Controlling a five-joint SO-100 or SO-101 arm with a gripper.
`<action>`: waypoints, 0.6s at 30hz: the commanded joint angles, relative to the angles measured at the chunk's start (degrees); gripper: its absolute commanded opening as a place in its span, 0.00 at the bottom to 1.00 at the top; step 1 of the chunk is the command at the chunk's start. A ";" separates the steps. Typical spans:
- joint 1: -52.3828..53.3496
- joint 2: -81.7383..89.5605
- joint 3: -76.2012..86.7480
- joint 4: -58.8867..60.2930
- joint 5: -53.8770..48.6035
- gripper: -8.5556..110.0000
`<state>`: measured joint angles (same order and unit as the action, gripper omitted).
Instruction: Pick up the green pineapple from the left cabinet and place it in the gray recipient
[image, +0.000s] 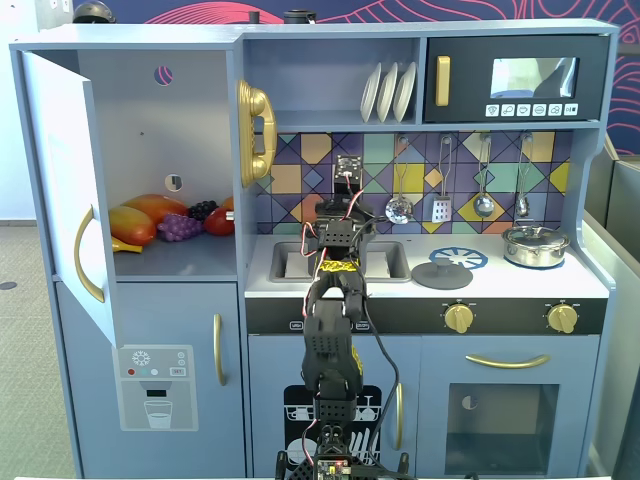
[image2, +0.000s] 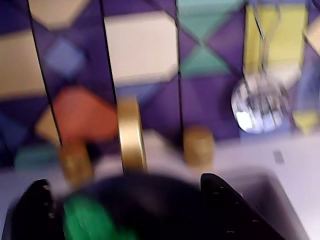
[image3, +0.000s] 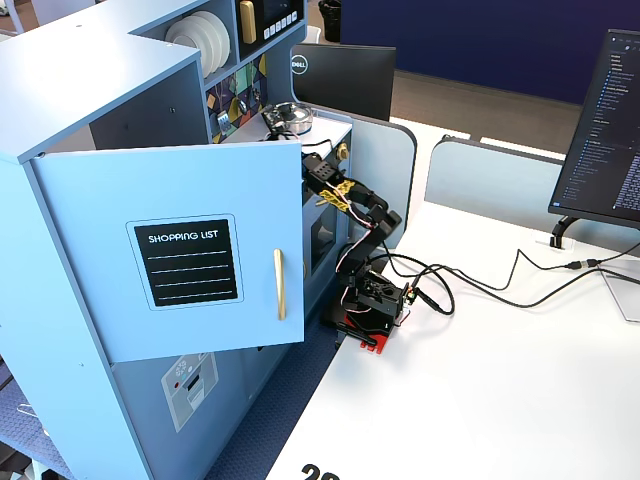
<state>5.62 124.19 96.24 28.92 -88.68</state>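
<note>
The wrist view is blurred. My gripper (image2: 125, 180) is open, with its black fingertips (image2: 37, 205) far apart. Between and below them is a dark round body, apparently the gray recipient (image2: 165, 205). A bright green patch, the green pineapple (image2: 90, 220), shows in it at the left, close to the left fingertip. I cannot tell whether that finger touches it. In a fixed view the arm (image: 330, 340) reaches over the sink (image: 290, 262) and hides the recipient and the pineapple. The left cabinet (image: 160, 120) stands with its door (image: 60, 200) swung open.
The cabinet shelf holds a mango (image: 150, 212), purple grapes (image: 180, 227) and other fruit. A gold faucet (image2: 131, 135) and knobs (image2: 198, 145) rise just behind the gripper. A dark lid (image: 441, 273) and a silver pot (image: 535, 245) sit on the counter; utensils (image: 484, 190) hang on the backsplash.
</note>
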 joint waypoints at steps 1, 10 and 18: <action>-0.97 16.00 -8.70 19.95 3.52 0.28; 0.53 42.54 18.98 49.48 -0.44 0.09; -4.13 45.53 54.40 35.68 0.79 0.07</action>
<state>2.99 168.84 137.11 69.61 -87.80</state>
